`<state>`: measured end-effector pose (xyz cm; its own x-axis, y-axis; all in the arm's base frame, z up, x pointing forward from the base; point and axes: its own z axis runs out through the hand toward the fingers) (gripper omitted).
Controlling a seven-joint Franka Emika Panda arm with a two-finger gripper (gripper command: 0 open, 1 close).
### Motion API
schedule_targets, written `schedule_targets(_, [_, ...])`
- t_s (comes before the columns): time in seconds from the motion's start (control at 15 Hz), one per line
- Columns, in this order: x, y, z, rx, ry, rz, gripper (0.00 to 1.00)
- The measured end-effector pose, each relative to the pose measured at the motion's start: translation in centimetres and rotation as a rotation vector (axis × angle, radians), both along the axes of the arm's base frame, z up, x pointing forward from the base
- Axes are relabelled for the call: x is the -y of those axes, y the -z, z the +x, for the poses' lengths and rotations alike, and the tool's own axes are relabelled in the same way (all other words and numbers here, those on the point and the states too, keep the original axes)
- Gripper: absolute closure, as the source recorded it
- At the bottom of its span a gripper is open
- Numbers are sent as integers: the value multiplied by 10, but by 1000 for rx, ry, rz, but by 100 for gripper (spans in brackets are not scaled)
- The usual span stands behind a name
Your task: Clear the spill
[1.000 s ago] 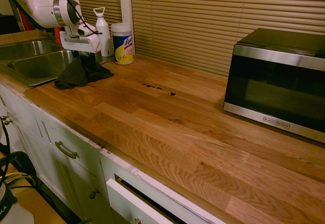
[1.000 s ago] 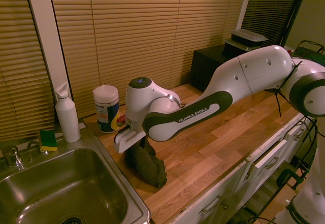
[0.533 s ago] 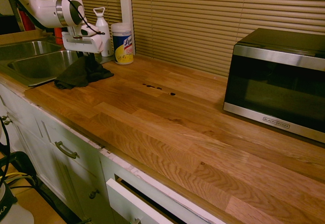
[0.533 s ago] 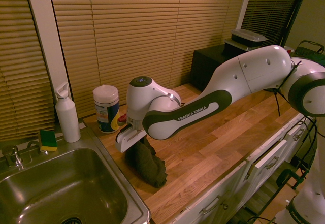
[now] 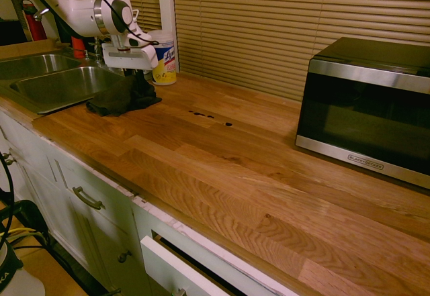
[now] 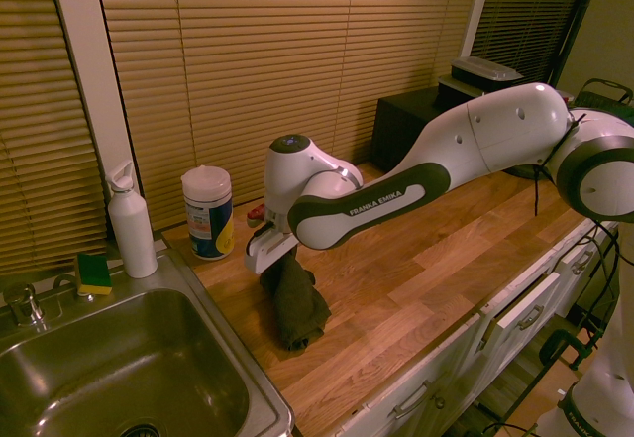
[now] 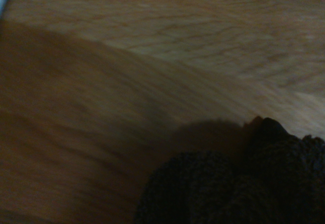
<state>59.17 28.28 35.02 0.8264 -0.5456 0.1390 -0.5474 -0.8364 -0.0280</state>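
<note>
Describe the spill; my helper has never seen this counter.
On the wooden counter, look between the microwave and the cloth. The spill is a short trail of dark drops, far smaller than the dark cloth.

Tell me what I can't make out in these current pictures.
- Fingertips of the gripper: buried in the dark cloth, first exterior view.
- Spill: hidden by the arm, second exterior view.
- White bottle's body: mostly behind the gripper, first exterior view.
- Cloth's far end: cut off by the picture's edge, wrist view.
</note>
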Motion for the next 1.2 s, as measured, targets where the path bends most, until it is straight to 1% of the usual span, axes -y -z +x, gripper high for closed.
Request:
schedule_targets(0.4, [58,-2,21,-7,48,12,100])
schedule_targets(0.6, [84,-2,20,0,82,36,100])
schedule_targets(0.8, [123,-2,17,7,126,51,100])
schedule_targets(1.2, [198,-3,18,17,219,45,100])
